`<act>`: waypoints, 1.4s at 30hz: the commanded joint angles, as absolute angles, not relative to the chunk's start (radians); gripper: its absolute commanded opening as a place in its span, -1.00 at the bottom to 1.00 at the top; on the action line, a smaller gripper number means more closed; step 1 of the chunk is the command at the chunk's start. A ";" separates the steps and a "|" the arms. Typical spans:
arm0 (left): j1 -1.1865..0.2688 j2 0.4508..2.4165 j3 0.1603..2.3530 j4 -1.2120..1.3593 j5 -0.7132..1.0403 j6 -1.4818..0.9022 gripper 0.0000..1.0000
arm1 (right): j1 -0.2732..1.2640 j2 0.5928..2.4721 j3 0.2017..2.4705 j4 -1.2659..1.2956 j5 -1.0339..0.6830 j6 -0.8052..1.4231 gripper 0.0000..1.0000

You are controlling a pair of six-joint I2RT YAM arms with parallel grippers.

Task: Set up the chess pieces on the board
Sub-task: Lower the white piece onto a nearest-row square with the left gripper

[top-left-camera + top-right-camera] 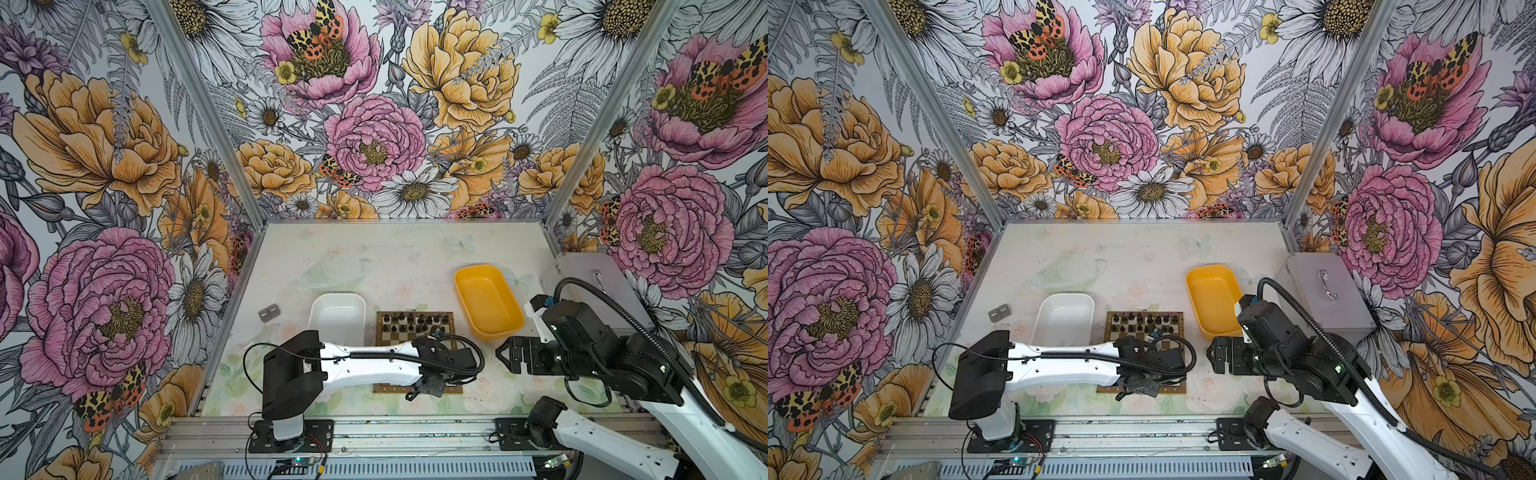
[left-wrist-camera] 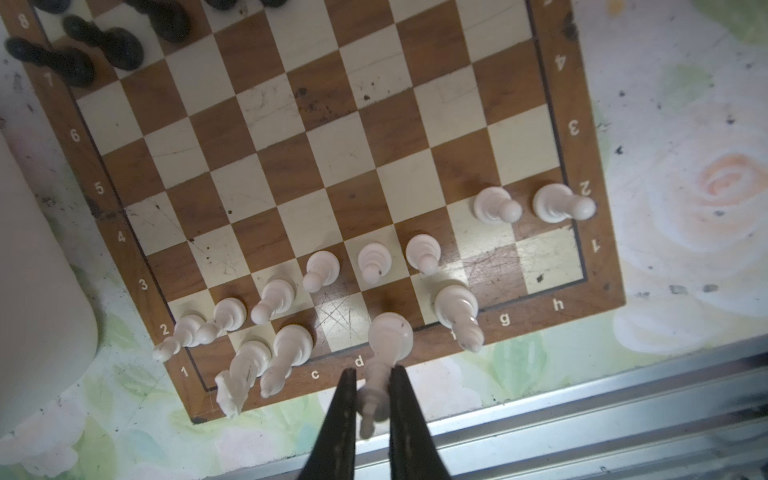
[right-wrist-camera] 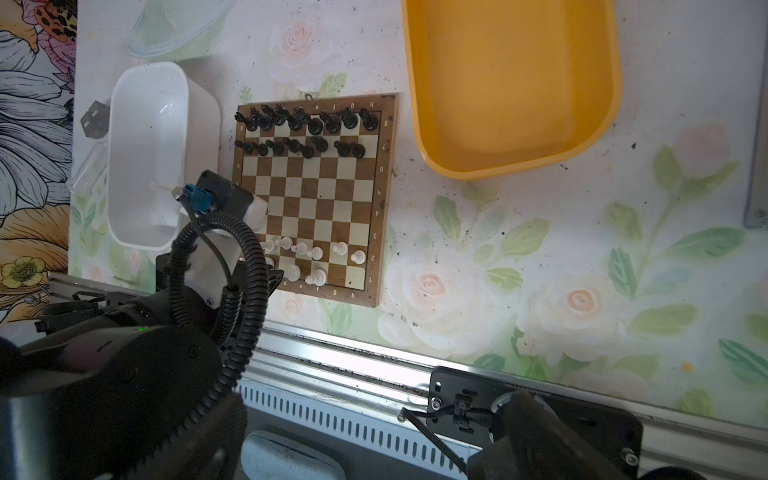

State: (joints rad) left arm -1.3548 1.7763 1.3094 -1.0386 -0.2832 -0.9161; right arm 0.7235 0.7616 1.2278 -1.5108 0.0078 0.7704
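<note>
The board point(image 2: 332, 158) lies in the middle of the table, with my left arm stretched across its near half in both top views. Black chess pieces point(image 3: 307, 124) fill its two far rows. White chess pieces point(image 2: 374, 262) stand in its two near rows, some leaning. My left gripper point(image 2: 371, 374) is shut on the top of a tall white piece point(image 2: 390, 338), whose base sits over the near row by the letters d and e. My right gripper point(image 1: 500, 354) hovers open and empty to the right of the board point(image 1: 384, 332), below the yellow tray.
A white tray point(image 1: 337, 316) sits just off the board's left side and a yellow tray point(image 1: 486, 303) stands at its far right. A grey metal box point(image 1: 1329, 291) sits at the right wall. An aluminium rail point(image 1: 374, 432) runs along the table's front edge.
</note>
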 commanded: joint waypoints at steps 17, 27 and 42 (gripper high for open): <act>-1.342 1.795 1.336 -1.025 -0.262 -0.885 -0.79 | 0.730 0.769 1.254 -1.520 0.041 0.782 0.99; -1.344 1.803 1.340 -1.024 -0.258 -0.883 -0.78 | 0.730 0.760 1.259 -1.530 0.051 0.786 0.99; -1.344 1.811 1.350 -1.026 -0.249 -0.877 -0.76 | 0.730 0.761 1.267 -1.543 0.059 0.781 0.99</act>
State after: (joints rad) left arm -1.3460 1.7943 1.3315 -1.0389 -0.2680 -0.8860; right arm 0.7235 0.7673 1.2392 -1.5368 0.0338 0.7708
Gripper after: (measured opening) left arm 0.137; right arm 0.995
